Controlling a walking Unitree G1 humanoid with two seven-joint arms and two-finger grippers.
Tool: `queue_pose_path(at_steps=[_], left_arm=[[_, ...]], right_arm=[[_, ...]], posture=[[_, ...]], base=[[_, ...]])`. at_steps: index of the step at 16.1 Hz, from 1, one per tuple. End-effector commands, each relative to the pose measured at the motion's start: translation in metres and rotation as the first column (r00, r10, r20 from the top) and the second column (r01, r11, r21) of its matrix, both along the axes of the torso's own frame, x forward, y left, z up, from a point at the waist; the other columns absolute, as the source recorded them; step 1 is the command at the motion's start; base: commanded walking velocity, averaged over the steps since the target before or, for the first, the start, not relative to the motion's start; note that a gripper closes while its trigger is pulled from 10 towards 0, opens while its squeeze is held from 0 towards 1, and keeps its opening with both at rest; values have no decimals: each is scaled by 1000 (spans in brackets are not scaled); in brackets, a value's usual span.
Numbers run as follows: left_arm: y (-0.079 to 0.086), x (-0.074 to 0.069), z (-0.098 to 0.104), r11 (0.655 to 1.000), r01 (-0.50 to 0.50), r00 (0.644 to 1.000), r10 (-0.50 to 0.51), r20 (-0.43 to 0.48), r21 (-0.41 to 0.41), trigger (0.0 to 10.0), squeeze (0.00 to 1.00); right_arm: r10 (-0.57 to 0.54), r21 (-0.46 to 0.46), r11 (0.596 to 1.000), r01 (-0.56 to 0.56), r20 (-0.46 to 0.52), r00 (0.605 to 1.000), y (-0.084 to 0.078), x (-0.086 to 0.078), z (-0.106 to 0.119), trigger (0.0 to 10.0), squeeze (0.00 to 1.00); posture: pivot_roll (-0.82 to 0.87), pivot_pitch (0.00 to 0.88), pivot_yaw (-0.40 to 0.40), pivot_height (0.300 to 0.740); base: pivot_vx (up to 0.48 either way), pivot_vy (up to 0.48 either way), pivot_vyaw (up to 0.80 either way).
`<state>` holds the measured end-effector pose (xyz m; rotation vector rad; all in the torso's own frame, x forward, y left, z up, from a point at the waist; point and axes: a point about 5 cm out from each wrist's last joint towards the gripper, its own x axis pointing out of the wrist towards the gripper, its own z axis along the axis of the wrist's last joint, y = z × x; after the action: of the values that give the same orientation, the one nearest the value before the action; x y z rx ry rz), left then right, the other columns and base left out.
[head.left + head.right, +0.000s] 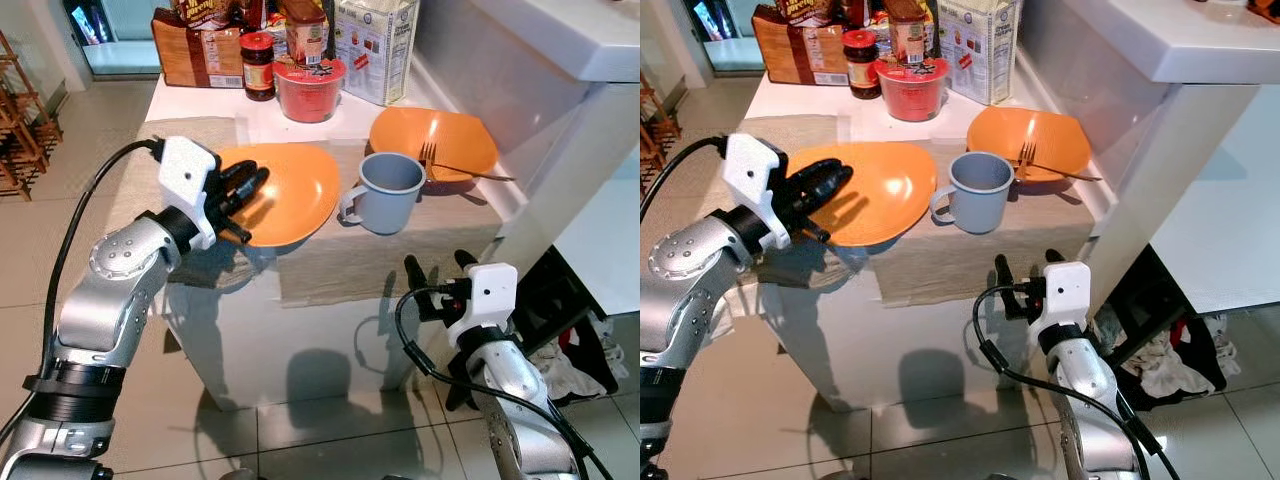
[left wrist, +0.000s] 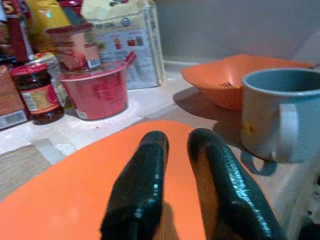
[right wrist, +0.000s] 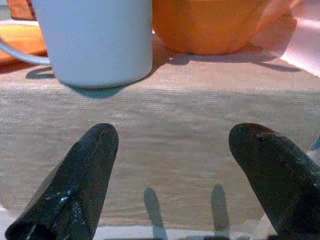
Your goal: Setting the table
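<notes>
An orange plate (image 1: 290,200) lies at the near left of the table runner (image 1: 350,260), reaching toward the table's front edge. My left gripper (image 1: 250,180) lies over the plate's left rim, its two fingers (image 2: 145,180) side by side well above the plate with only a narrow gap between them. A grey-blue mug (image 1: 390,190) stands to the right of that plate. Behind the mug is a second orange plate (image 1: 440,135) with a fork (image 1: 440,165) in it. My right gripper (image 1: 437,262) is open, low in front of the table edge, below the mug.
At the table's back stand a red bowl (image 1: 308,88), a dark jar (image 1: 257,65), a white carton (image 1: 375,45) and a brown bag (image 1: 195,50). A white counter (image 1: 560,30) rises at the right. Clothes (image 1: 560,360) lie on the floor under it.
</notes>
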<state>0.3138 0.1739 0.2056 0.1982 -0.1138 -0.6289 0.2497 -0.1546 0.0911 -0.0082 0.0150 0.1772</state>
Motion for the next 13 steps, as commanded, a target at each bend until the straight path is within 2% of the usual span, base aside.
queue_pose_path(at_steps=[1,3,7,13], left_arm=[[-5,0,6,998,44,999,-45,11,32,10000,1000],[-13,3,1,996,84,996,-84,-12,38,10000,1000],[-26,16,-32,992,103,992,-98,-76,75,10000,1000],[-37,30,-32,990,131,990,-128,-64,44,10000,1000]], right_arm=[[2,7,1000,-2,19,1000,-1,-2,3,10000,0],[-5,12,1000,5,11,1000,-2,-4,0,10000,0],[-11,23,1000,10,14,1000,-2,-6,0,10000,0],[-32,22,999,32,17,999,-3,-14,0,10000,0]], posture=[[-5,7,-30,740],[-16,4,-20,740],[-40,0,-4,740],[-78,0,17,740]], base=[[0,0,0],[0,0,0],[0,0,0],[0,0,0]])
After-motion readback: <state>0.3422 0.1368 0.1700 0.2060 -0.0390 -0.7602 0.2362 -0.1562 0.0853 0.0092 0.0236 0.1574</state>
